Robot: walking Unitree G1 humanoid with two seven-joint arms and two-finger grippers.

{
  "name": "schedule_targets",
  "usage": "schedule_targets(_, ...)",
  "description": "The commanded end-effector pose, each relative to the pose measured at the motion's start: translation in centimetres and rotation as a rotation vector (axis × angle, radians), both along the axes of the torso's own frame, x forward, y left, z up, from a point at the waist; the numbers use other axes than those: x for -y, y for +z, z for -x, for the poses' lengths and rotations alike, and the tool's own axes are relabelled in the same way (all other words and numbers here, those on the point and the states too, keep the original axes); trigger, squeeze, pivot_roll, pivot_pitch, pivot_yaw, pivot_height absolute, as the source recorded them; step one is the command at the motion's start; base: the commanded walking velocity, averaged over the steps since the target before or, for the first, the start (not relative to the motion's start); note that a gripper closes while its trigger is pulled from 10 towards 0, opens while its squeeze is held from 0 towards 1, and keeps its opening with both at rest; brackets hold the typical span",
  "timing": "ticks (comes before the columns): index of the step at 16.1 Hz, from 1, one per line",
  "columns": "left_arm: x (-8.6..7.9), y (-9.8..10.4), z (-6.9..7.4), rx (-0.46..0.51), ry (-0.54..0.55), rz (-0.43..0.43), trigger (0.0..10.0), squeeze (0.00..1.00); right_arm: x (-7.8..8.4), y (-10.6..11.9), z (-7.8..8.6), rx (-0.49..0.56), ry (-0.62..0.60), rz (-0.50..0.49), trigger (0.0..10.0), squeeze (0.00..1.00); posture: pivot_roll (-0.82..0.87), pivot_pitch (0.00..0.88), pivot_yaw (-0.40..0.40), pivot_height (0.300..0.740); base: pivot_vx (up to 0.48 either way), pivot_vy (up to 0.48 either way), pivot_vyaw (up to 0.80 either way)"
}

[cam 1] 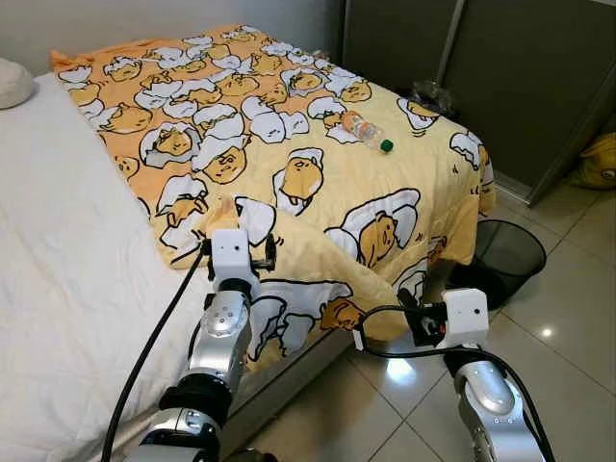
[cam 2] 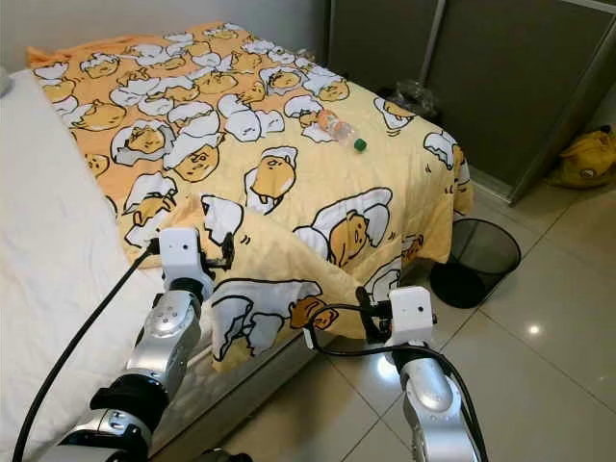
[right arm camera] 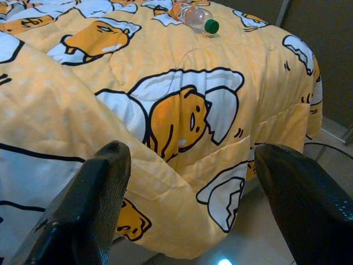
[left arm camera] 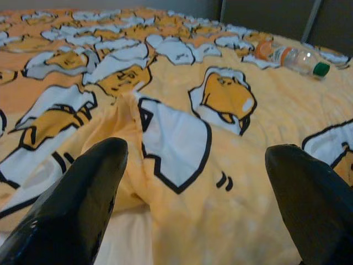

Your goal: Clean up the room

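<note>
A yellow blanket (cam 1: 289,144) printed with egg cartoons lies spread over the bed, its near edge rumpled and hanging over the side. On it near the far corner lies a clear plastic bottle (cam 1: 364,130) with a green cap, also seen in the left wrist view (left arm camera: 292,57). My left gripper (left arm camera: 196,149) is open just above the blanket's raised fold (cam 1: 231,207) at the bed's near side. My right gripper (right arm camera: 192,150) is open beside the hanging blanket corner (cam 1: 385,322), raised above bed level. Neither holds anything.
The white mattress (cam 1: 58,269) is bare on the left, with a pillow (cam 1: 12,82) at the far left. A black mesh bin (cam 1: 505,255) stands on the tiled floor past the bed's corner. Dark wardrobe doors (cam 1: 500,67) and a yellow bag (cam 1: 599,159) are behind.
</note>
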State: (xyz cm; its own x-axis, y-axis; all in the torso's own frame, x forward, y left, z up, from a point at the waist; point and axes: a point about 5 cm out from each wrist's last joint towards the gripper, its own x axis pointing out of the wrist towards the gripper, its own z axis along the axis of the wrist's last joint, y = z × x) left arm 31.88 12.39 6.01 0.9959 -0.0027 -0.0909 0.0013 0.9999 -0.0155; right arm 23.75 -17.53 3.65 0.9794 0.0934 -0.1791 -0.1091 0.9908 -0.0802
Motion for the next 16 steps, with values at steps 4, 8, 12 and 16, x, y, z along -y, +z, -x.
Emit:
schedule_targets(4,0.3,-2.3,-0.5,-0.233,-0.037,-0.038,10.0,0.0,-0.4,0.4,0.1,0.0,0.023,-0.008,10.0,0.0,-0.21,0.013,0.053,0.74,0.0,0.0,0.0)
schedule_targets(8,-0.1,-1.8,-1.2,-0.224,0.031,-0.076,10.0,0.0,0.6,0.2,3.3,-0.049,0.044,0.03,10.0,0.0,-0.27,0.094,0.023,0.74,0.0,0.0,0.0)
schedule_targets(12,-0.4,-2.7,-0.7,-0.267,0.064,-0.073,10.0,0.0,0.7,0.2,4.2,-0.067,0.072,0.057,10.0,0.0,-0.28,0.126,0.009,0.74,0.0,0.0,0.0)
schedule_targets(16,-0.4,-2.7,-0.7,-0.267,0.064,-0.073,10.0,0.0,0.7,0.2,4.2,-0.067,0.072,0.057,10.0,0.0,-0.28,0.126,0.009,0.74,0.0,0.0,0.0)
